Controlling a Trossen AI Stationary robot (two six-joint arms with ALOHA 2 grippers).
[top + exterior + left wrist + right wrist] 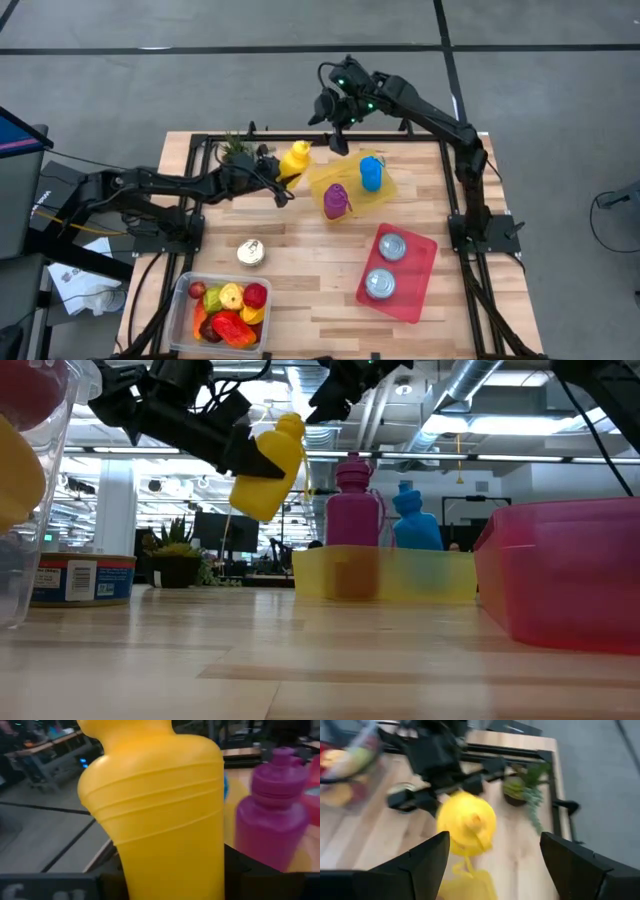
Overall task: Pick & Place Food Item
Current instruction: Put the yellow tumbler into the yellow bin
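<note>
We had our left claw point(281, 176) clamped on the yellow bottle point(296, 158), up off the counter point(310, 260) by the yellow tray point(392, 187), right claw point(338, 128) apart above; prob light, stiff, smooth plastic, so grab its ribbed middle.

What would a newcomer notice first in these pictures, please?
A yellow bottle held tilted above the table by the left end effector, beside the yellow tray holding purple and blue bottles. The right end effector hovers open above it.
</note>
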